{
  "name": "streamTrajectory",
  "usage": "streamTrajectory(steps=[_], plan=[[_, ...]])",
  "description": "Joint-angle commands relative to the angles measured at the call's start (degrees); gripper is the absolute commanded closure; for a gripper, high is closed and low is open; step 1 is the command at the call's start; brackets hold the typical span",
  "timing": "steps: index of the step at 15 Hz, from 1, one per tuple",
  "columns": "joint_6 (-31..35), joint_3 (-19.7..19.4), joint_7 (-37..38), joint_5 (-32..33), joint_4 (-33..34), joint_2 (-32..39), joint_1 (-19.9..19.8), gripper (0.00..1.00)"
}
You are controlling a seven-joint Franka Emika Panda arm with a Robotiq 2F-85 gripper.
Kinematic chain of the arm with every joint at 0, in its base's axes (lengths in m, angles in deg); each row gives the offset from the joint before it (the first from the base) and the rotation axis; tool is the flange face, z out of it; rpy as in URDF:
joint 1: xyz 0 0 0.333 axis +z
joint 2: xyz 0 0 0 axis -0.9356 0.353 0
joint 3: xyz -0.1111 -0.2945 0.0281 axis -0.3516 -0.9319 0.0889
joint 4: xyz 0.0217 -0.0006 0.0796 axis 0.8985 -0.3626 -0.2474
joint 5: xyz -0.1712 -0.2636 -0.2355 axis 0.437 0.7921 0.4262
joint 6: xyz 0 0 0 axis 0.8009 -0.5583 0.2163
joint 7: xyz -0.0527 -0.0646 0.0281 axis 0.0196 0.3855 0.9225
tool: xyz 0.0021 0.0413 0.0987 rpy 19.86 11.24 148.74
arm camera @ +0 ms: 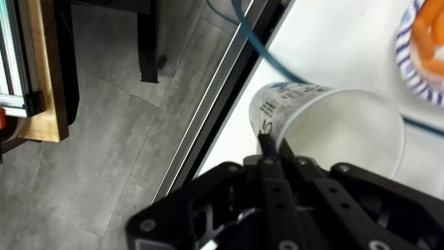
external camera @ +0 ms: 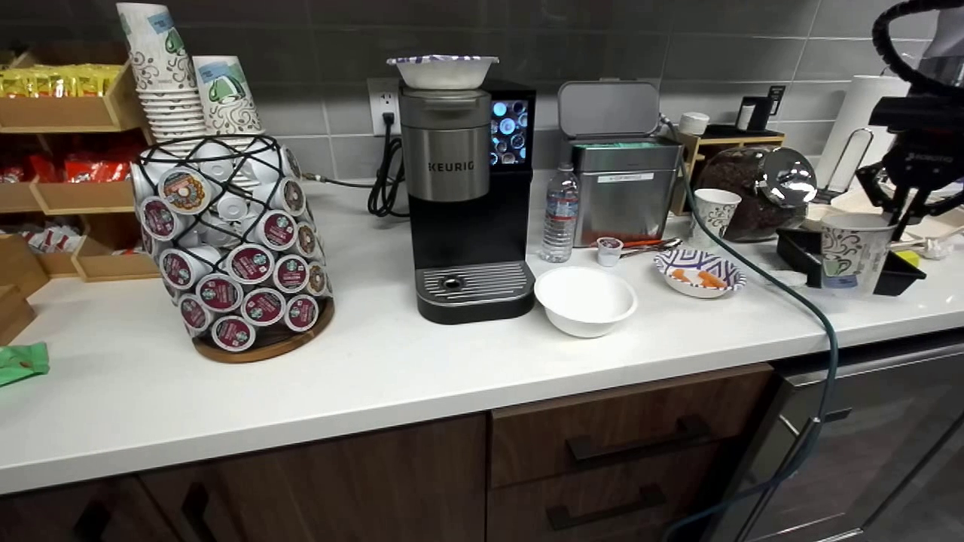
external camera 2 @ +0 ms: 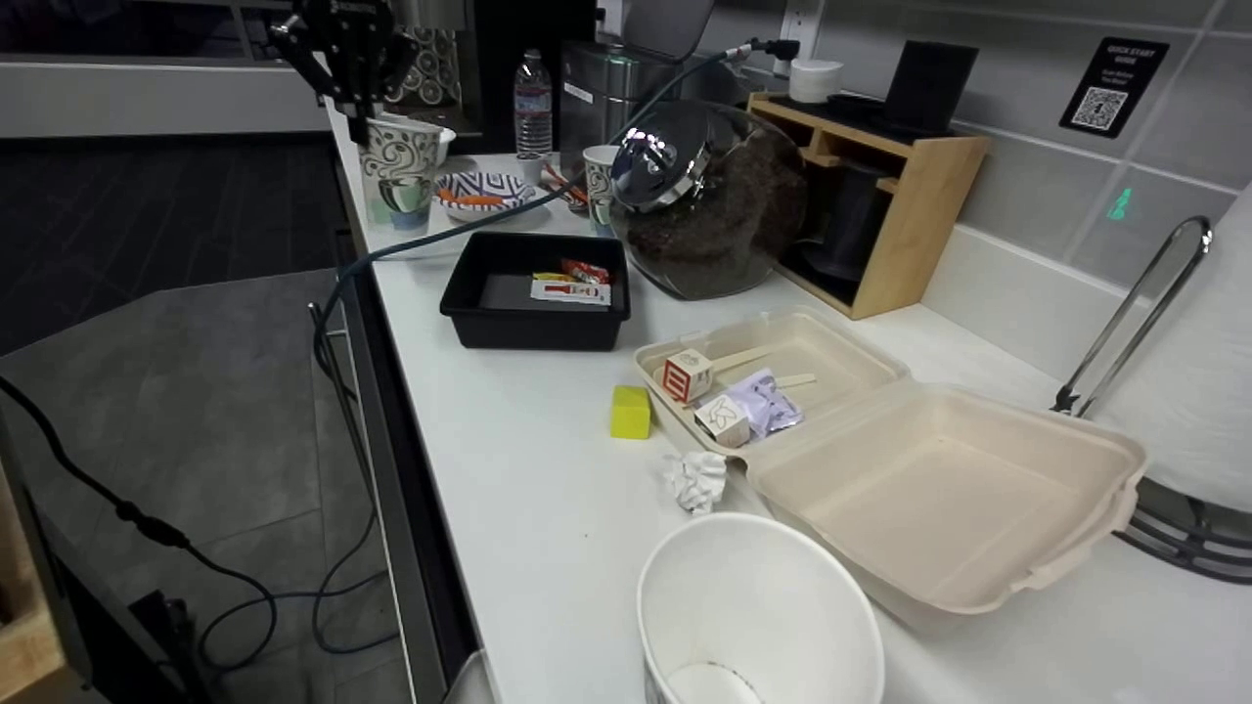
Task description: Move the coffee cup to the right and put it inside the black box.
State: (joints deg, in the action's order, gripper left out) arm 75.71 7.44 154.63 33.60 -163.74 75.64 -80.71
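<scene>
The coffee cup, white paper with a printed pattern, shows in both exterior views (external camera: 849, 252) (external camera 2: 399, 181) and in the wrist view (arm camera: 274, 107). My gripper (external camera: 901, 222) (external camera 2: 362, 122) (arm camera: 274, 144) is shut on its rim, one finger inside and one outside. The cup is nearly upright near the counter's front edge; I cannot tell whether its base touches the counter. The black box (external camera: 898, 280) (external camera 2: 533, 328) holds several small packets (external camera 2: 575, 286). In an exterior view the cup partly hides the box; in another the cup stands beyond it. The box is out of the wrist view.
A blue-green hose (external camera: 783, 286) (external camera 2: 430, 238) (arm camera: 256, 45) crosses the counter by the cup and box. Around are a plate of carrots (external camera: 699, 275) (arm camera: 404, 52), another patterned cup (external camera: 713, 214), a glass jar (external camera 2: 714, 205), a yellow block (external camera 2: 630, 413) and an open takeout box (external camera 2: 939, 489).
</scene>
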Motion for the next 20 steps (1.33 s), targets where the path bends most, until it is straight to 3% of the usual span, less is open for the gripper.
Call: streamTrajectory(steps=[1, 4, 8, 11, 14, 20], plan=[[2.57, -4.65, 3.06, 2.53, 2.93, 3.9, -5.23, 0.99], [0.99, -7.96, 5.72, 0.6, 6.4, 5.05, -7.81, 0.99], [-2.04, -9.23, 15.27, -0.19, 10.92, 6.4, -8.45, 0.99], [0.94, -8.96, 24.86, 0.84, 11.56, 5.63, -8.12, 0.99], [5.98, -8.7, 34.86, 3.39, 13.0, 9.15, -8.04, 0.99], [11.54, -10.06, 41.1, 1.31, 16.01, 17.62, -7.15, 0.99]])
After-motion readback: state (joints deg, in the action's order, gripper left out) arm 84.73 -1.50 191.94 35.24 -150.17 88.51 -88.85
